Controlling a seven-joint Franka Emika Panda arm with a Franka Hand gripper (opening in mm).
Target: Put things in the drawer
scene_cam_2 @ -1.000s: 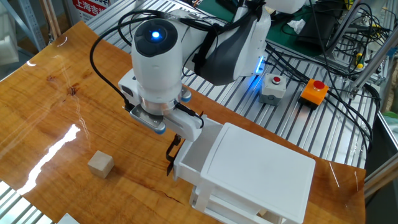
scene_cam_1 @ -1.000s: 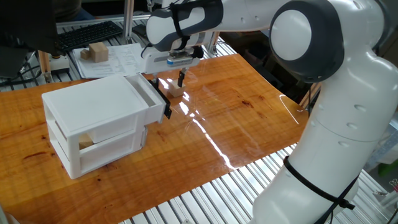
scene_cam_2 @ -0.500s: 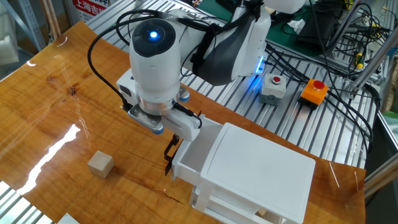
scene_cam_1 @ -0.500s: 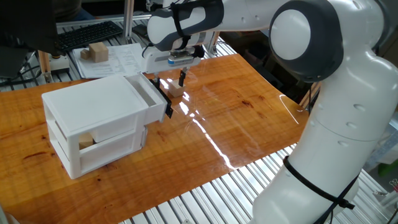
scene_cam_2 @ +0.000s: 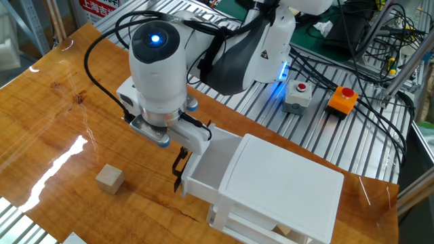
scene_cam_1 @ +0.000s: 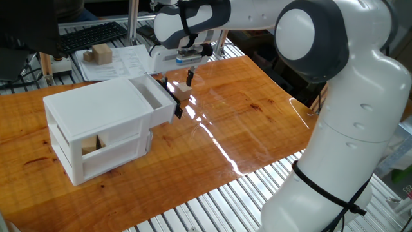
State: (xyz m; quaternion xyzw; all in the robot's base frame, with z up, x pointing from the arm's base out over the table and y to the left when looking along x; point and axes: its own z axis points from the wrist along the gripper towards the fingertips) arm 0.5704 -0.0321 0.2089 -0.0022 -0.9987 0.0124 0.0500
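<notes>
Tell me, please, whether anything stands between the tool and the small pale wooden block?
Nothing visible: bare wooden tabletop separates the tool, at the white drawer's black handle, from the small pale wooden block.

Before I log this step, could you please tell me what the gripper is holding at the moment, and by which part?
The gripper is at the black handle of the upper white plastic drawer, now partly pulled out; its jaws are open, not clamping the handle. The small pale beige wooden block lies untouched.

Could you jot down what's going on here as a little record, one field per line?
drawer: top tier of the white cabinet, pulled partly out, looks empty
black handle: at the drawer front, gripper right at it
small block: on the wooden table, outside the drawer
jaws: open
lower tier: holds a tan block
</notes>
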